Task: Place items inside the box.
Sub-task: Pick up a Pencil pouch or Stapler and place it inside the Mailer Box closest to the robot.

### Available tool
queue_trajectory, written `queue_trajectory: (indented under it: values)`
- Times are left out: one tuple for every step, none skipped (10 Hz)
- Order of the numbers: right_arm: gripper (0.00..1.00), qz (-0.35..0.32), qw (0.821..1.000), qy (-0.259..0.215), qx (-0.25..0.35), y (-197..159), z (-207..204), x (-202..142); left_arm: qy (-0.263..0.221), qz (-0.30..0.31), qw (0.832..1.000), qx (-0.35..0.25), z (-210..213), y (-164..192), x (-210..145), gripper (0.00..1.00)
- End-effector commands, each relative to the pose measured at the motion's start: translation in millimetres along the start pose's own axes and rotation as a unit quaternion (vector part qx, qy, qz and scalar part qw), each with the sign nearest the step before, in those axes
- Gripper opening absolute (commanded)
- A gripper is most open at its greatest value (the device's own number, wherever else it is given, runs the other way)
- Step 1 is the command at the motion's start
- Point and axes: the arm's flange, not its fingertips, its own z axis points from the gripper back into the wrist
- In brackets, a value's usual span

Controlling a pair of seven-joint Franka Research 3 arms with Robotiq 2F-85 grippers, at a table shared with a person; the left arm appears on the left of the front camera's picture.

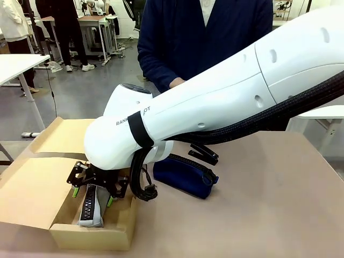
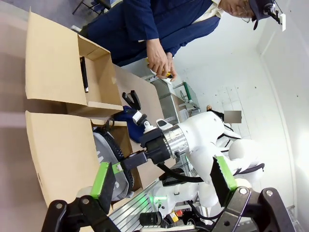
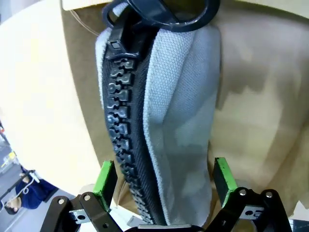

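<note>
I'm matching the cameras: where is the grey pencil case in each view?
Front view: lower left, the grey pencil case in the cardboard box.
Left wrist view: left of centre, in the box.
Right wrist view: centre, running top to bottom.
Shared landmark: the box.

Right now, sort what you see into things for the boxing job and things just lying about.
Job: cardboard box; grey pencil case inside; marker pen inside; navy pencil case; black stapler.
Lying about: white table, far-left background.
</note>
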Motion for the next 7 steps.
queue_trajectory:
  values:
    - [1.0,0.016,0.999,-0.008,0.026,-11.2,35.2,-13.3,-0.006,-0.011,1.0,-0.011,-0.5,-2.3,0.9,1.0]
    - [1.0,0.043,0.999,0.021,0.026,-21.1,69.0,-32.2,-0.006,-0.011,1.0,-0.011,-0.5,-2.3,0.9,1.0]
    - [1.0,0.06,0.997,0.03,0.025,-37.5,108.1,-57.8,-0.006,-0.011,1.0,-0.011,-0.5,-2.3,0.9,1.0]
    - [1.0,0.069,0.997,0.019,0.023,-59.1,145.1,-87.1,-0.006,-0.011,1.0,-0.011,-0.5,-2.3,0.9,1.0]
    - [1.0,0.065,0.997,0.006,0.034,-89.8,178.2,-114.2,-0.006,-0.011,1.0,-0.011,-0.5,-2.3,0.9,1.0]
    - [1.0,0.061,0.995,-0.004,0.073,-137.6,206.4,-132.4,-0.006,-0.011,1.0,-0.011,-0.5,-2.3,0.9,1.0]
    - [1.0,0.038,0.996,-0.011,0.086,-189.9,219.1,-134.1,-0.006,-0.011,1.0,-0.011,-0.5,-2.3,0.9,1.0]
